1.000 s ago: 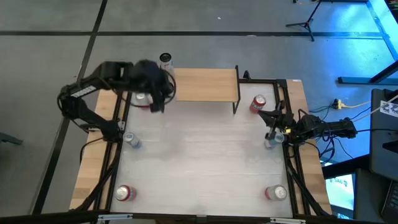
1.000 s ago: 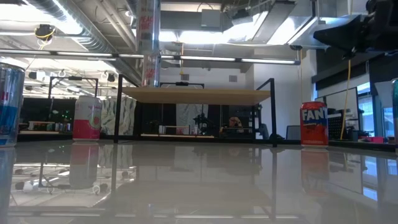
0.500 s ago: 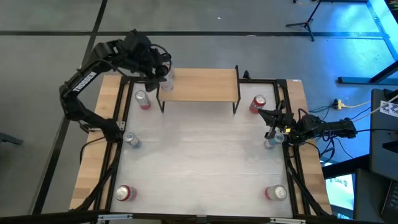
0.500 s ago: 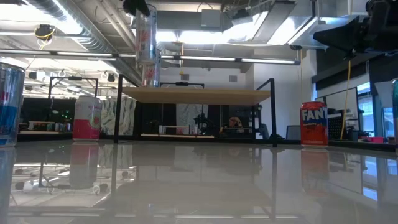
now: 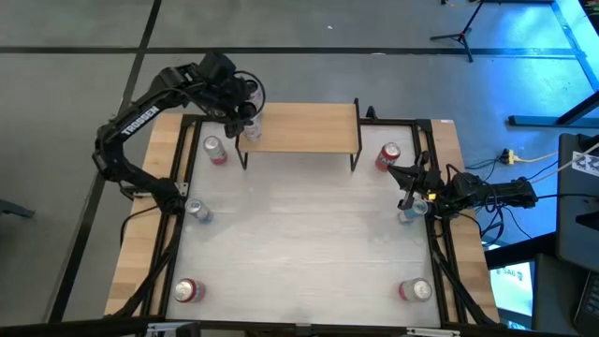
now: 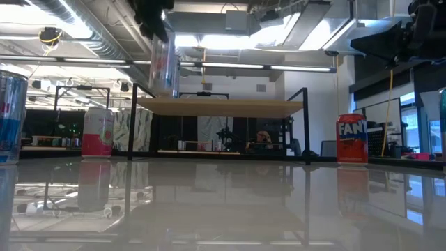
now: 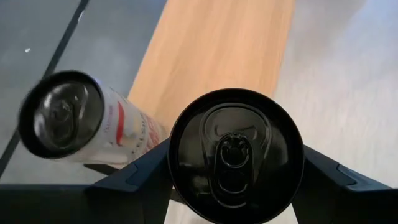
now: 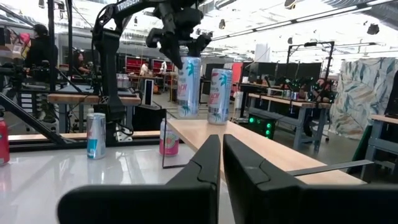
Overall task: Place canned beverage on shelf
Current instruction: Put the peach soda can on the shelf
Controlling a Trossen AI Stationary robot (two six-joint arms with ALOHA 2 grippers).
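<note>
The shelf [image 5: 309, 126] has a light wooden top on thin black legs and stands at the table's far side. My left gripper [image 7: 236, 180] is shut on a tall slim can [image 8: 188, 87] and holds it upright over the shelf's left end. The can's base is at or just above the board; I cannot tell which. A second slim can [image 8: 219, 96] stands on its base on the board beside it, and also shows in the left wrist view [image 7: 81, 121]. My right gripper [image 8: 221, 155] is shut and empty at the table's right side [image 5: 404, 183]. My left gripper pinches the slim can between its two fingers, one on each side of the can's upper end [image 7: 180, 168]. The fingers [image 7: 146, 177] come from above, pointing down. The can hangs upright below them [image 6: 164, 66], over the shelf's left end.
A red can [image 5: 214, 150] and a silver-blue can [image 5: 196, 210] stand at the table's left. A red Fanta can [image 5: 387, 155] and another can [image 5: 409, 213] stand near my right gripper. Red cans stand at the near left [image 5: 187, 290] and near right [image 5: 416, 290].
My left gripper has carried the slim can from the table's left part toward the far edge and over the shelf's left end. It has then lowered the can, still upright, toward the board beside the standing can.
</note>
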